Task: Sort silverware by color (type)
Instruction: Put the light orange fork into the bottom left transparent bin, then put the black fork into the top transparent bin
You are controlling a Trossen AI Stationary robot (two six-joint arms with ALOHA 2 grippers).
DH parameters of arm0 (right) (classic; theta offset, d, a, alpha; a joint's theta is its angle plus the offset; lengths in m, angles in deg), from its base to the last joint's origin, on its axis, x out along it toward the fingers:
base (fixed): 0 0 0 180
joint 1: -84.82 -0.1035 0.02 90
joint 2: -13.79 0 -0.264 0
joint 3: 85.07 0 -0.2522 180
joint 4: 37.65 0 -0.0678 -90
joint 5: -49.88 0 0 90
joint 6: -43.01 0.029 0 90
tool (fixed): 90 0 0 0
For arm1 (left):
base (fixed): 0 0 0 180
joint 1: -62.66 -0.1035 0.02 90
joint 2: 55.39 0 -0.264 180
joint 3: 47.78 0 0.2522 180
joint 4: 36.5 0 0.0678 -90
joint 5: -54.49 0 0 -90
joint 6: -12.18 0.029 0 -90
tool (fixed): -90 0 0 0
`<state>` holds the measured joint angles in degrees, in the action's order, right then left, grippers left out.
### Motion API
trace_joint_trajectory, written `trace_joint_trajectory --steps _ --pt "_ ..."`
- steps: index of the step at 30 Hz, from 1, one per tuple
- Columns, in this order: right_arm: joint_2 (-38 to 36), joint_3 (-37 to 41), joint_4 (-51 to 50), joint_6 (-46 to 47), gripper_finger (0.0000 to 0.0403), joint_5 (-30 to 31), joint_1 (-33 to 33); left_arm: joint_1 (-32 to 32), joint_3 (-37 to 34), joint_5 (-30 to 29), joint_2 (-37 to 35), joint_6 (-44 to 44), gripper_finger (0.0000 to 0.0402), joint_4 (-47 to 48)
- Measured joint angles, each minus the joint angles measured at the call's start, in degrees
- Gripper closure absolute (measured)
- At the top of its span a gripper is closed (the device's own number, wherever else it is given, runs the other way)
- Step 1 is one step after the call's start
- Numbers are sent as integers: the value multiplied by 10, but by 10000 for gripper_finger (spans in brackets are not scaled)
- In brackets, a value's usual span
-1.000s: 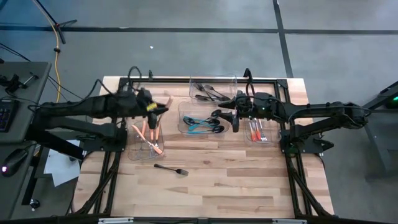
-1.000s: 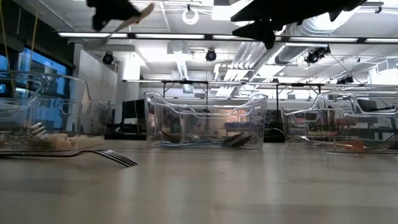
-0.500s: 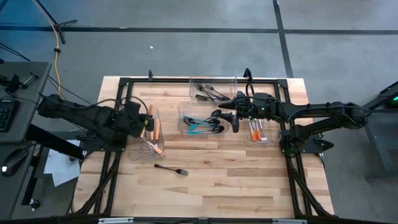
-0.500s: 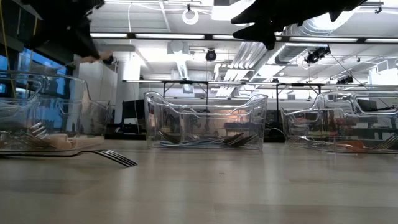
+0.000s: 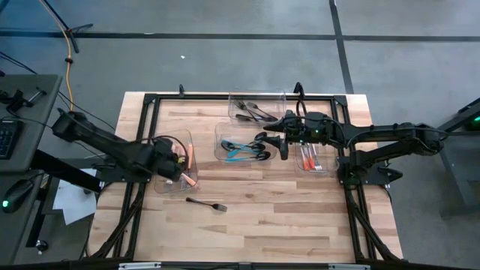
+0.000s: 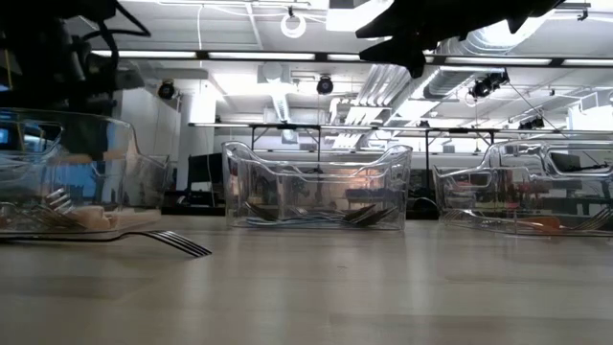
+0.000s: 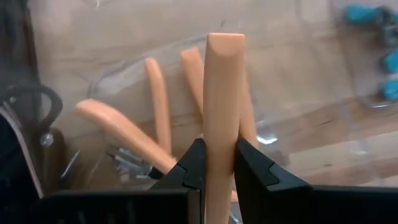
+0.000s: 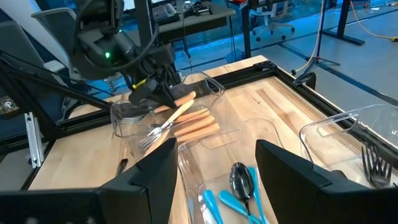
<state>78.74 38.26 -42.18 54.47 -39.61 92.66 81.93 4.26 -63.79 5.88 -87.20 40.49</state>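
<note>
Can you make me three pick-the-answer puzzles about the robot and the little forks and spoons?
1. Where does the black fork lie?
A. on the bare table
B. in a bin
C. on the floor

2. What colour is the handle in the left end effector?
A. teal
B. orange
C. black

3. How is the right end effector?
A. shut on a spoon
B. open and empty
C. shut on a knife

Answers: 1 A, it lies on wood outside the bins. 2 B, the orange-handled utensil sits between its fingers over the left bin. 3 B, its fingers stand apart above the middle bin.
</note>
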Motion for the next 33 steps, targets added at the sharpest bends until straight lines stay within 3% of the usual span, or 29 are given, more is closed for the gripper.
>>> trace_joint_trajectory --steps 9,30,33 --pt "0 0 0 0 201 38 0 -1 -2 25 42 -8 332 -4" --pt "0 0 0 5 201 38 0 -1 -2 26 44 26 225 -4" --pt "0 0 0 5 201 38 0 -1 -2 41 32 81 223 -3"
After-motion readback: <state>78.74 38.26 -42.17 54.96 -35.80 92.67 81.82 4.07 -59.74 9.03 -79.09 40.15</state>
